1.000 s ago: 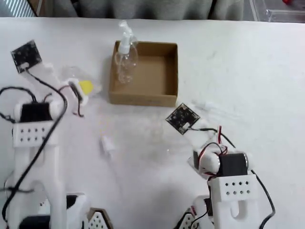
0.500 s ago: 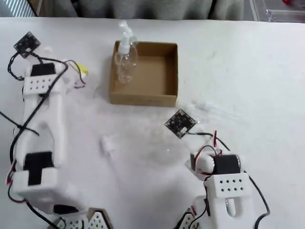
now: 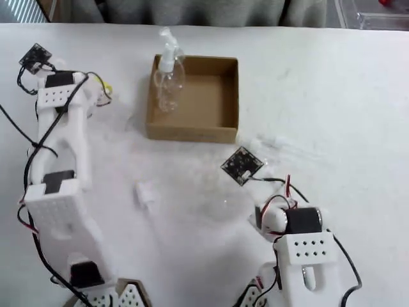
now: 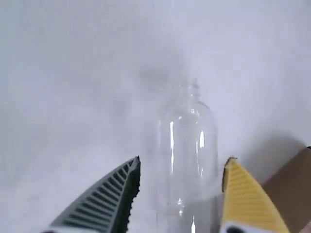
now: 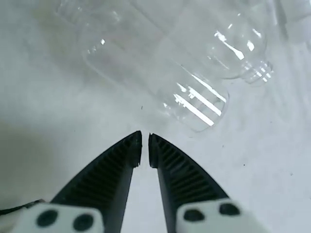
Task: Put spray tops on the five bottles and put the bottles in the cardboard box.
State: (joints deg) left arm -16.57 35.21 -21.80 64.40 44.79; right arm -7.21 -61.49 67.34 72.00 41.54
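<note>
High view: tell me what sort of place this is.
Probably a robotics lab or workshop bench. A white table carries two small white arms with bare wiring, the left arm and the right arm, plus a staged task: a cardboard box with a clear spray bottle standing in it.

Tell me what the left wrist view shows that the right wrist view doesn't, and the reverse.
Left wrist view: the left gripper with fingers open, one clear bottle without a spray top framed between them, and a corner of the cardboard box. Right wrist view: the right gripper, shut, just short of two clear bottles lying side by side. Both: the white table and bottles lacking spray tops.
</note>
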